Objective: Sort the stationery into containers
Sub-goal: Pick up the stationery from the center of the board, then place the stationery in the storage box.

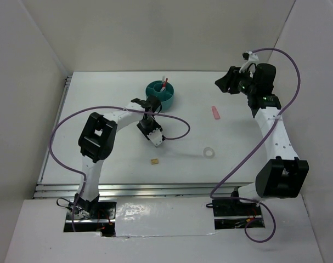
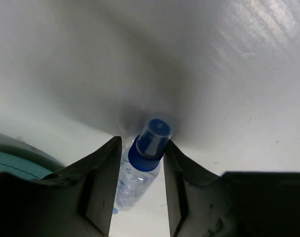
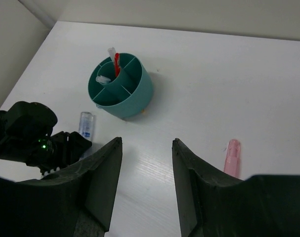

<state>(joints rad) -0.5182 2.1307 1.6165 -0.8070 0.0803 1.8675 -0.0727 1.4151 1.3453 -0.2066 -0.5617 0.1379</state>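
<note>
Found left fingers (image 2: 100,187) set either side of blue-capped tube (image 2: 149,148) lying on table (image 1: 122,164); still closing, not yet clamped on it. Located tube just beside teal organiser (image 3: 135,94), near middle of table. Found right fingers (image 3: 103,182) apart, nothing between, raised over far right corner. Noted red-and-white pen (image 3: 116,61) standing in organiser, pink eraser (image 3: 232,155) right of it, tape ring (image 1: 209,152) and tan block (image 1: 154,161) toward near edge.
</note>
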